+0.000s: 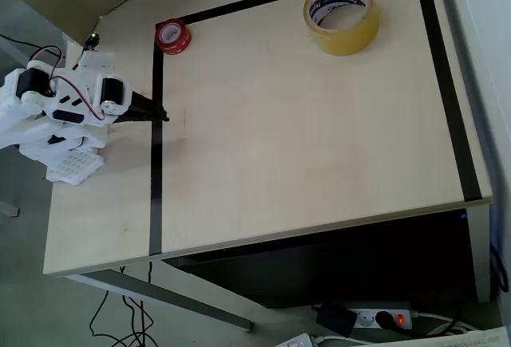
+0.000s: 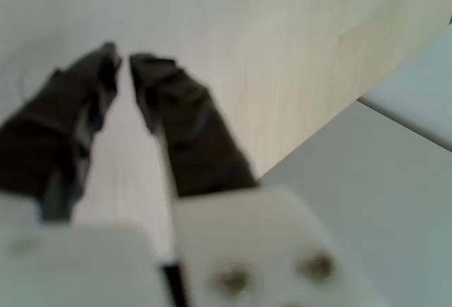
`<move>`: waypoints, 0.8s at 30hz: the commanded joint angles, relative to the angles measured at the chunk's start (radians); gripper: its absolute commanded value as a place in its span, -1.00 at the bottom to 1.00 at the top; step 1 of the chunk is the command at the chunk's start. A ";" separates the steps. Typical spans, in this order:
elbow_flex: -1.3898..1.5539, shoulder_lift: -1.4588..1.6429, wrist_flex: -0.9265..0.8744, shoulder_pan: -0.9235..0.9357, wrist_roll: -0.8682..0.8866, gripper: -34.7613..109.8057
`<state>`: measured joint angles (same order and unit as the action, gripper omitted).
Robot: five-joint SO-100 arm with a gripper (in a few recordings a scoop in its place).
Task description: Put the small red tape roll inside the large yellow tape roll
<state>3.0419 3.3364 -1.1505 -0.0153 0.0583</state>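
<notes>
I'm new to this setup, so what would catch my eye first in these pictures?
In the overhead view, the large yellow tape roll stands out at the table's far right, the small red tape roll sits alone at the taped corner, and below it the gripper rests low, fingers nearly closed.

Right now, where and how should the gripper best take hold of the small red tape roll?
Probably from above. The small red tape roll lies flat with its hole up, so one finger could go into the core and one outside, pinching the ring wall. Its right side faces open table; the gripper sits below it in the overhead view.
</notes>
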 commanded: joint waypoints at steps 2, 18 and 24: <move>0.077 0.000 0.041 -0.025 0.003 -0.52; -0.127 -0.092 0.040 -0.127 -0.051 -0.52; -0.577 -0.594 0.020 -0.264 -0.184 -0.51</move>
<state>2.7842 3.0081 -1.1106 -0.1963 -0.0537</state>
